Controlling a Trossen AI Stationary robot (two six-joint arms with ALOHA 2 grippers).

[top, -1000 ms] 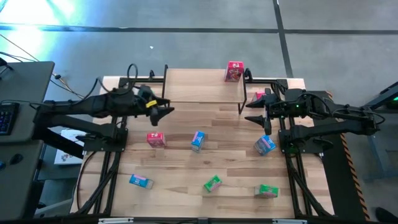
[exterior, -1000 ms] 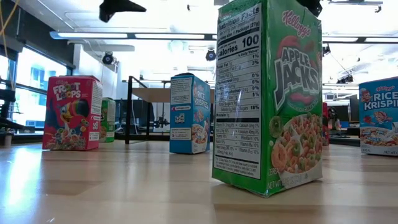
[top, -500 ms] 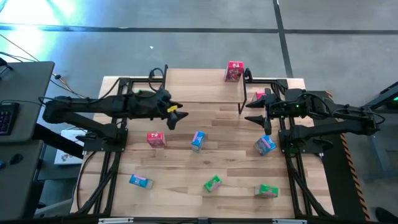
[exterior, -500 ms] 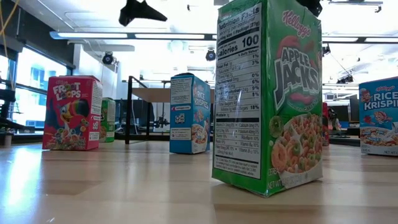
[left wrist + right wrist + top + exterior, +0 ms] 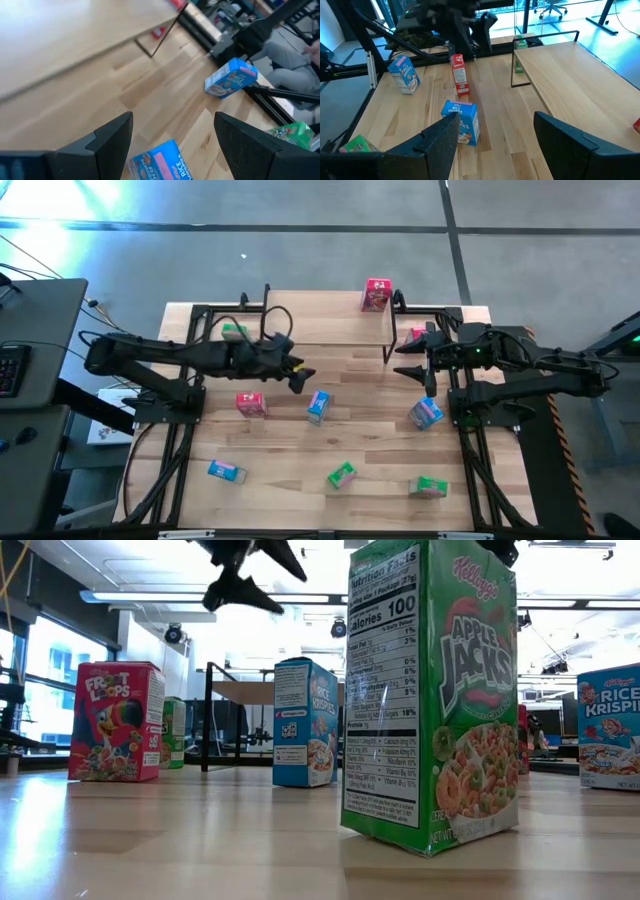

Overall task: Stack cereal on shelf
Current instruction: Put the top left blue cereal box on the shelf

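Left tool wide and empty, above desk just beside central blue cereal box, right tool parted and empty near shelf, pink-red box standing on shelf

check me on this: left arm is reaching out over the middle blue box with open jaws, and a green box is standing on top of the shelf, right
One slip: the box on the shelf top is pink-red, not green, as the high view shows. The left gripper does hover by the middle blue box, jaws open.
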